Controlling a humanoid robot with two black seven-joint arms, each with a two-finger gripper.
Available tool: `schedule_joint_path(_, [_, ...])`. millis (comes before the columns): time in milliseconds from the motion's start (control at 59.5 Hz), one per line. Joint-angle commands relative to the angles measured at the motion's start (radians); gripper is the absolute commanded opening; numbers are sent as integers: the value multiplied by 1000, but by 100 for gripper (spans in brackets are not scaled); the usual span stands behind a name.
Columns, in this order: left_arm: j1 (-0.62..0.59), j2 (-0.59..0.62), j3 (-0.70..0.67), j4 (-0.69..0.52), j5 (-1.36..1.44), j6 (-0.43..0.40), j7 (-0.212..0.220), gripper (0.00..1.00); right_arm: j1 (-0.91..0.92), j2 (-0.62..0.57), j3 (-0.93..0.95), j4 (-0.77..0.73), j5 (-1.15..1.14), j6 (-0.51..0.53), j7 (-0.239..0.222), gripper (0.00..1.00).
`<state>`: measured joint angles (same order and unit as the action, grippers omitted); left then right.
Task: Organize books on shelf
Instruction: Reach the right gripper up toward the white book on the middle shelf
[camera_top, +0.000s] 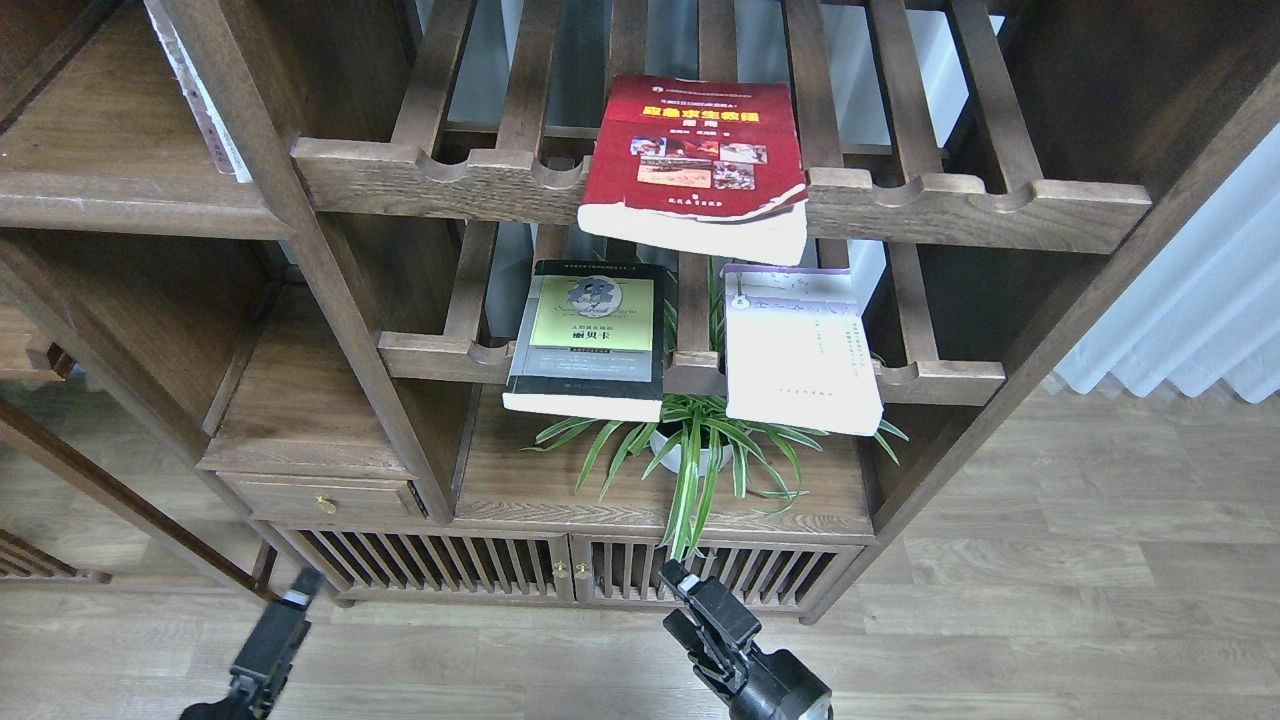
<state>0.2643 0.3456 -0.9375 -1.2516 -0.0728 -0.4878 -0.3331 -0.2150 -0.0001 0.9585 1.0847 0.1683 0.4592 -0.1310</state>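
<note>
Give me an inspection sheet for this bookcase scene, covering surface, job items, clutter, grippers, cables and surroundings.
Surface: solid board shelf low in the cabinet, holding only a potted plant.
Job's things: red book lies flat on the upper slatted rack, overhanging its front rail; black book and white-lavender book lie side by side on the lower slatted rack, also overhanging.
Clutter: a pale book edge standing in the upper left compartment.
Grippers: left gripper and right gripper low by the cabinet base, holding nothing; finger state unclear.
Cables: nothing seen.
Surroundings: wood floor, pale curtain at right.
</note>
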Motion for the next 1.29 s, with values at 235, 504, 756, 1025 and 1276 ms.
schedule_joint_path(235, [-10,4,-10,52,1,-1,-1,100,60,0,-17,-55,-3,30,-1,100])
schedule_joint_path(504, [-11,13,-20,54,1,-1,-1,100,72,0,-20,-134,-6,30,-2,100])
schedule_joint_path(756, [-5,26,-86,57,-9,-1,-3,100,114,0,-6,-78,7,30,13,100])
schedule_joint_path(1025, [-5,43,-136,70,-10,-1,-3,100,132,0,20,35,39,30,59,100])
schedule_joint_path(1276, [-8,44,-144,80,-10,-1,-3,100,197,0,95,-8,117,30,97,100])
